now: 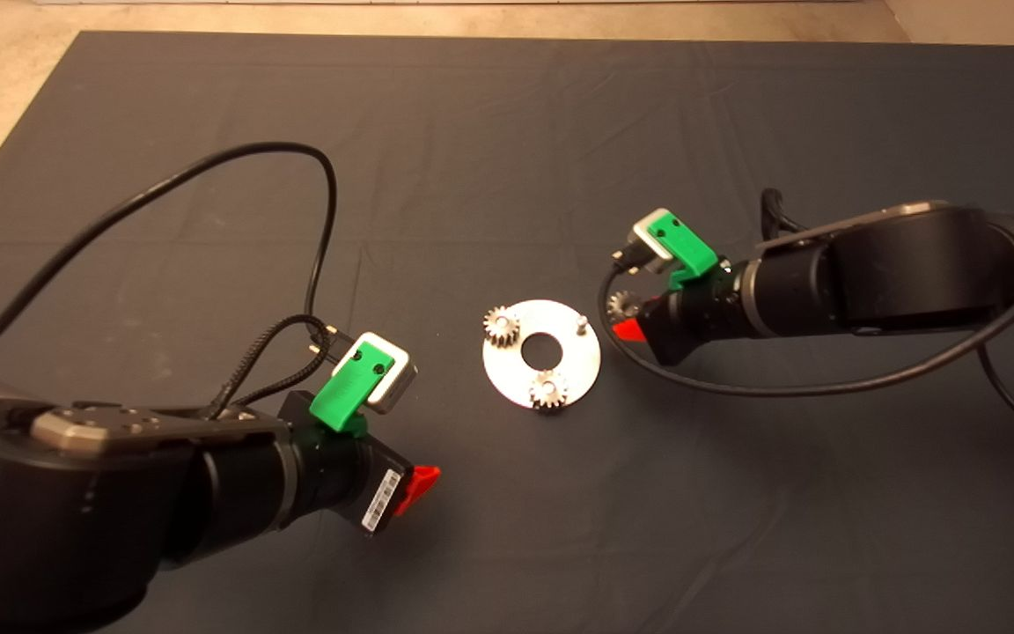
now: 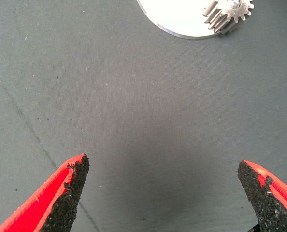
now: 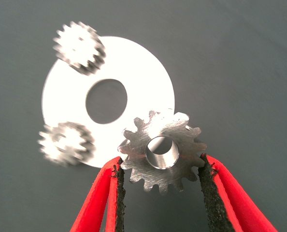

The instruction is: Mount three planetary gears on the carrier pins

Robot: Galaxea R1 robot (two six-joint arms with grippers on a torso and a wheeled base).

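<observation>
Mat (image 1: 507, 132) of dark cloth covers the counter. Left tool (image 2: 163, 193) hangs released over bare mat, near the silver disc (image 1: 577, 370). That disc lies flat at mid-mat with two planetary gears (image 1: 501, 326) seated on carrier pins and one bare pin (image 1: 581, 323) standing at its right edge. Right tool (image 3: 160, 193) grasps the third gear (image 3: 161, 150) by its teeth, just right of the disc.
</observation>
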